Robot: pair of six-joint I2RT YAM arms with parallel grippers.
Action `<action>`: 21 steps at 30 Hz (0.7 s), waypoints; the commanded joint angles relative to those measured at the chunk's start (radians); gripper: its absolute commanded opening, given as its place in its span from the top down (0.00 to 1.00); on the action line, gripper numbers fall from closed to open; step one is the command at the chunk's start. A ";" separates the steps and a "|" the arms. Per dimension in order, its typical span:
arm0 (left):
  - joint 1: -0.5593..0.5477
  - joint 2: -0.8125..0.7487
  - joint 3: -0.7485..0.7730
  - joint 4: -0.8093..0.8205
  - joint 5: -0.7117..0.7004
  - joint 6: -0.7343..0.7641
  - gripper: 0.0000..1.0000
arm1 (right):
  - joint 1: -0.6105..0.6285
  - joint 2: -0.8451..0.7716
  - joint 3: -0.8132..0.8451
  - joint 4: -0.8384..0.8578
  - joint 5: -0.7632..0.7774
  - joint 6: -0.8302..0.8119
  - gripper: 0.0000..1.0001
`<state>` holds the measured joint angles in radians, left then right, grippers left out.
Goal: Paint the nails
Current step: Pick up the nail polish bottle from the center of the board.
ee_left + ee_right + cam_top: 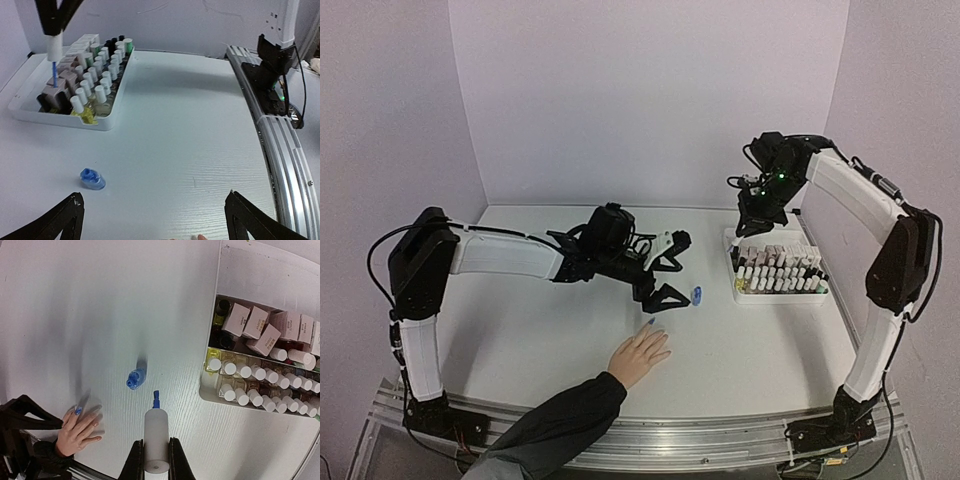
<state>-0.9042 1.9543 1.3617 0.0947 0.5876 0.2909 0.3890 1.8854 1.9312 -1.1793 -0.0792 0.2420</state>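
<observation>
**Surface** (540, 330): white, walled on three sides, with both arm bases at its near edge.

**Human hand** (640, 355): light-skinned, dark sleeve, entering over the near edge about midway along it. It lies flat, palm down, with digits pointing toward the far edge.

**Nails**: at the digit tips, inward from the near edge. One nail (78, 410) is painted blue. The others visible from the right wrist view look bare and pinkish, though they are too small to check closely.

**Polish bottle** (697, 295): small, blue and uncapped. It stands on the surface beyond the hand, between the hand and the tray, touching neither.

**Tray** (60, 117): white, shallow, set beside the right edge. It holds rows of white-capped bottles and some small boxes.

**Left gripper** (686, 268): raised over the middle of the surface, beyond the hand and just beside the bottle. Its fingers (65, 222) are spread wide with nothing between them.

**Right gripper** (757, 215): raised over the far end of the tray. Its fingers are pinched on a white brush cap (156, 440).

**Brush** (156, 399): blue-tipped, projecting from the cap and touching nothing. It is well apart from the hand.
</observation>
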 commanded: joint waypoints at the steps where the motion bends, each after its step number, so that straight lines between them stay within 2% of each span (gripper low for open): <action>1: 0.104 0.154 0.149 0.020 0.315 0.187 0.02 | -0.003 -0.068 -0.001 -0.016 0.010 0.009 1.00; 3: 0.118 0.236 0.268 -0.114 0.346 0.292 0.02 | -0.003 -0.072 -0.008 -0.015 0.012 0.007 1.00; 6: 0.112 0.342 0.412 -0.240 0.350 0.288 0.02 | -0.003 -0.068 -0.005 -0.014 0.002 0.005 1.00; 11: 0.102 0.450 0.522 -0.214 0.248 0.179 0.01 | -0.004 -0.074 -0.001 -0.013 -0.016 -0.014 1.00; 16: 0.089 0.579 0.705 -0.312 0.204 0.134 0.01 | -0.004 -0.088 -0.010 -0.002 -0.036 -0.032 1.00; 21: 0.063 0.580 0.632 -0.244 0.170 0.165 0.02 | -0.004 -0.111 -0.031 0.001 -0.034 -0.040 1.00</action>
<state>-0.8223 2.5365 2.0201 -0.1698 0.7872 0.4454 0.3885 1.8438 1.9255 -1.1771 -0.0961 0.2208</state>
